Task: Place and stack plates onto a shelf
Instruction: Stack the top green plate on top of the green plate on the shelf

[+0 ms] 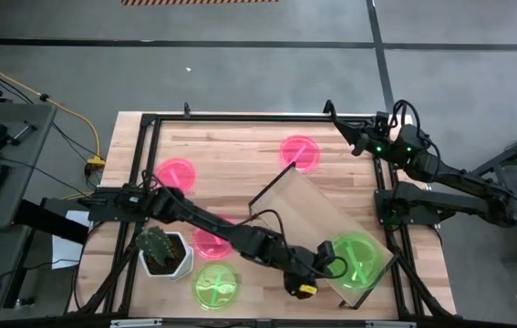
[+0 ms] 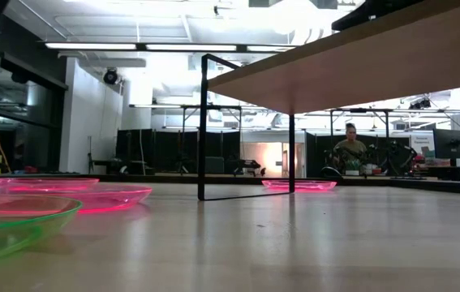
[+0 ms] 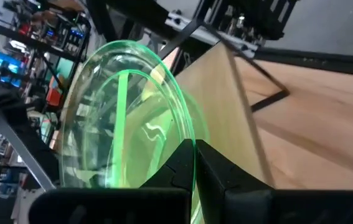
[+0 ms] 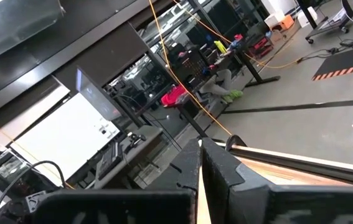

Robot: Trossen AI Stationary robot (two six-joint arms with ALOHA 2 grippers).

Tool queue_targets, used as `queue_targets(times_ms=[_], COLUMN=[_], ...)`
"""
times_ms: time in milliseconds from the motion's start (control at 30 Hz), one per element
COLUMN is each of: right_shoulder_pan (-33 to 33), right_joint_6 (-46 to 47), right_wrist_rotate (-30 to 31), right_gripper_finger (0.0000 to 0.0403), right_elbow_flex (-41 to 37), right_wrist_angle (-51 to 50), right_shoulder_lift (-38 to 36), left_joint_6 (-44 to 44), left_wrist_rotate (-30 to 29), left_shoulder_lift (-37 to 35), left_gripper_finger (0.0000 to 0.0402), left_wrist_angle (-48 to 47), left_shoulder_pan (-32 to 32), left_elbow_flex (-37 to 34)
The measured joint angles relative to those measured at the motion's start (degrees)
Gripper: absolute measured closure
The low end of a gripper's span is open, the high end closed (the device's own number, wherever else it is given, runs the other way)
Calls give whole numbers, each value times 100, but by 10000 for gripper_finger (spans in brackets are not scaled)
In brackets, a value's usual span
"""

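The shelf (image 1: 326, 214) is a long light-wood board lying slantwise on the table's right half, and it spans the top of the low view as shelf (image 2: 376, 49). My left gripper (image 1: 331, 261) is shut on a green plate (image 1: 360, 260) over the shelf's near right end; the wrist view shows the same plate (image 3: 126, 118). Another green plate (image 1: 214, 285) and three pink plates (image 1: 299, 152) (image 1: 174, 173) (image 1: 211, 241) lie flat on the table. My right gripper (image 1: 331, 113) is shut and holds nothing, by the table's far edge. My left gripper pinches the green plate's rim (image 3: 185, 140) between its two fingers, on the side facing the table's left. The fingers (image 3: 226, 180) come roughly level from the left. Seen from above, the plate lies flat over the shelf board; whether it rests on it I cannot tell.
A white pot with a cactus (image 1: 162, 251) stands near the left arm's elbow at the table's near left. A dark frame (image 1: 240, 117) runs around the table. The shelf's thin dark open end frame stands mid-table. A person (image 2: 350, 150) sits far behind in the room.
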Motion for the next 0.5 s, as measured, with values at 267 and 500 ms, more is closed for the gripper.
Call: queue_targets(times_ms=[267, 500], right_shoulder_pan=[0, 0], right_joint_6=[0, 0], right_wrist_rotate=[2, 67], right_gripper_finger=[403, 403], right_elbow_flex=[0, 0], right_wrist_angle=[-17, -18], right_shoulder_lift=[0, 0], left_joint_6=[-296, -309], left_wrist_rotate=[0, 98], left_shoulder_lift=[0, 0], left_gripper_finger=[401, 393], left_wrist_angle=[-23, -85], left_shoulder_pan=[201, 287], left_elbow_flex=[0, -1])
